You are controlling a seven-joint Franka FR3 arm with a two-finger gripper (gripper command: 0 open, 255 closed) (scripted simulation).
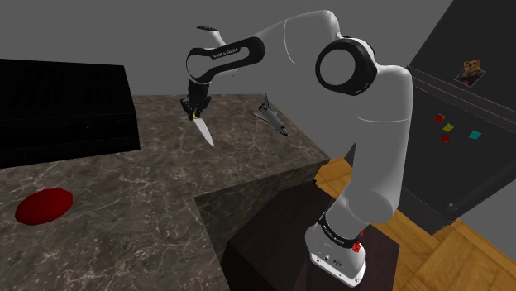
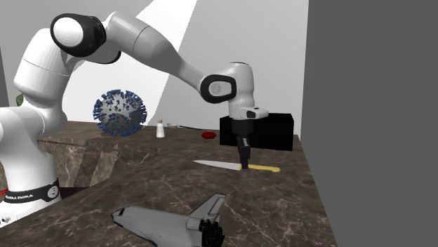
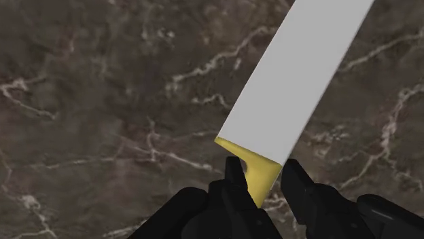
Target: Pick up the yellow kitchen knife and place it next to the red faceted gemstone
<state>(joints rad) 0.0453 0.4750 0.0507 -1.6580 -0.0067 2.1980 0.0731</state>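
A dark, white-veined marble table (image 1: 124,190) turns an L-shaped corner above a wooden floor (image 1: 463,248). A dark fridge (image 1: 480,140) dotted with small coloured magnets stands at the shoulder view's right.

Over the far part of the table, the black two-finger hand (image 1: 197,109) reaches down from the white arm (image 1: 364,124). It is closed on the yellow-handled kitchen knife (image 1: 204,131). In the wrist view the two fingers (image 3: 232,178) pinch the yellow handle right where it meets the flat pale grey blade. The blade runs straight out beyond the hand (image 3: 261,170).

In the second exterior view the knife (image 2: 217,164) lies level, with its long axis across the picture. The blade tip points to that view's left and the yellow handle sticks out to the right of the hand (image 2: 244,165). In the shoulder view the blade points toward the near side, slanting slightly right. Whether the knife clears the table cannot be told.

The flat red faceted gemstone (image 1: 43,205) lies on the table at the shoulder view's near left, well apart from the knife. A grey and black toy space shuttle (image 1: 271,116) lies to the right of the hand, and a black box (image 1: 66,103) stands at the far left.
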